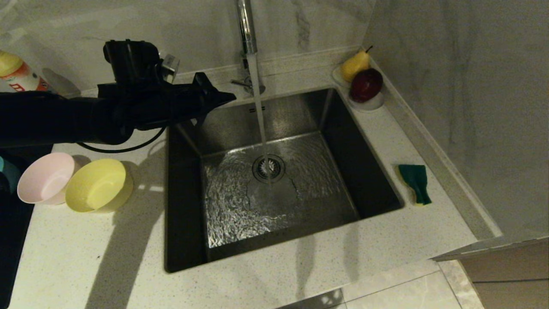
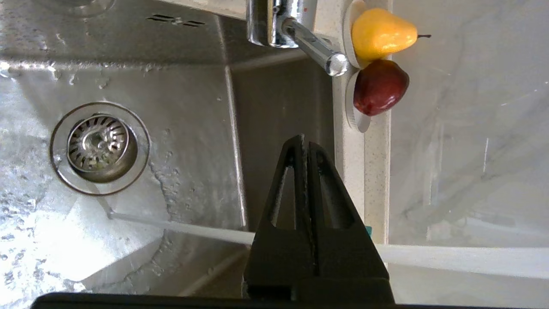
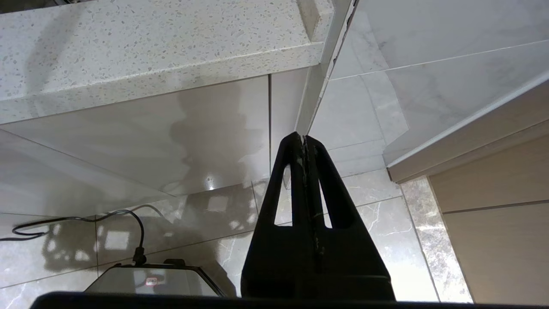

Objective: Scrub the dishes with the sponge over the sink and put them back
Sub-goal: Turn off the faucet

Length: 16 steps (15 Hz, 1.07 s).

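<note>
Steel sink [image 1: 300, 111] is sitting mid-counter with the tap [image 1: 245, 25] running into its drain, so rinsing's ready. The left claw [image 1: 229, 98] is hovering over the sink's back-left corner, pinched tight and carrying nothing, probably heading for the tap handle. The sponge [image 1: 415, 182] is lying right of the sink, the pink bowl [image 1: 45, 178] and yellow bowl [image 1: 98, 185] are waiting left of it. The right claw [image 3: 303, 139] is parked below the counter [image 1: 107, 257], also pinched empty.

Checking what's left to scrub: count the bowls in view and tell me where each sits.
2. The pink bowl and the yellow bowl sit side by side, touching, on the counter left of the sink. A third may hide at the left edge.
</note>
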{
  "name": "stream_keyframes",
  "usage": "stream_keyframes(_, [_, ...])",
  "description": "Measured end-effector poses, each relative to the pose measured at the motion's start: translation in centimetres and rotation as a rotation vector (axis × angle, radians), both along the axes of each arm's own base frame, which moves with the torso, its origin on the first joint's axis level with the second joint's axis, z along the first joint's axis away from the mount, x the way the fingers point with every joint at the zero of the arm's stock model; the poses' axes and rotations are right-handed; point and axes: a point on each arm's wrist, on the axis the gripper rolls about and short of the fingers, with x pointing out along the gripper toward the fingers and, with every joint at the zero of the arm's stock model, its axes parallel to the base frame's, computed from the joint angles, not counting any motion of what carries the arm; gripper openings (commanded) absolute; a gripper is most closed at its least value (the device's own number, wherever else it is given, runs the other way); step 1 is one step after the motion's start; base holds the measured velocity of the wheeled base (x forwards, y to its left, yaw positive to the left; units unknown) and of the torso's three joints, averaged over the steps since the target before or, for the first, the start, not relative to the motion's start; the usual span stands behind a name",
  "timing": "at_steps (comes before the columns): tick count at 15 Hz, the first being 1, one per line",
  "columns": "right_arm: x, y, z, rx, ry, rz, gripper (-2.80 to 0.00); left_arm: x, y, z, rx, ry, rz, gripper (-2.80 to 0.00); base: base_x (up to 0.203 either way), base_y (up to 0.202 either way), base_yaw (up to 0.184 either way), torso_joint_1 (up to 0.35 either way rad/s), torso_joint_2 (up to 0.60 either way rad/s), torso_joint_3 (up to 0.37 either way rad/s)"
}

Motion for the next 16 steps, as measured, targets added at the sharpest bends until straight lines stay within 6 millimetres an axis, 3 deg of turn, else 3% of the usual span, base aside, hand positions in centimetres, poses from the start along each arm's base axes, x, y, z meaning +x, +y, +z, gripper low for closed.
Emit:
stream_keyframes(8, [0.0, 0.0, 0.0, 0.0, 0.0, 0.0, -2.8, 1.3, -0.3, 1.3, -0.06, -0.046, 0.006, -2.8, 0.0, 0.0, 0.0, 0.0, 0.0, 0.0])
stream_keyframes(16, [0.0, 0.0, 0.0, 0.0, 0.001, 0.0, -2.8, 2.7, -0.8, 0.8, -0.063, -0.059, 0.013, -2.8, 0.0, 0.0, 0.0, 0.0, 0.0, 0.0])
